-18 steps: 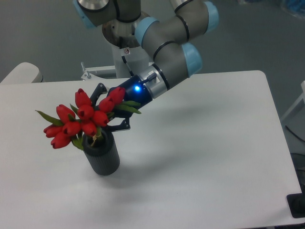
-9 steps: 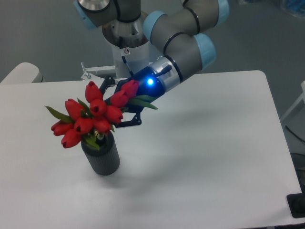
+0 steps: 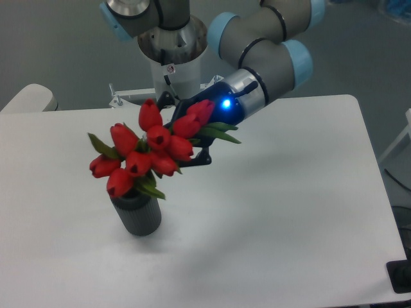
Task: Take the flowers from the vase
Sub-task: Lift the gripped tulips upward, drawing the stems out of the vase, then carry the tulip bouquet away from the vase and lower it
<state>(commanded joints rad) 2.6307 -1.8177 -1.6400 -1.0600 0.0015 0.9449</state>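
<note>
- On the left part of the table, I see the vase point(image 3: 136, 213) upright.
- My gripper point(image 3: 183, 138) is clamped on the flowers point(image 3: 149, 151), held just above the vase's mouth.

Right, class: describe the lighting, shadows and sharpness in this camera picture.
Fixed camera view: soft, even light; the white table shows faint, diffuse shadows under the arm and beside the vase; a blue light glows on the wrist above the pincer; the flowers look slightly soft, their reds saturated.
</note>
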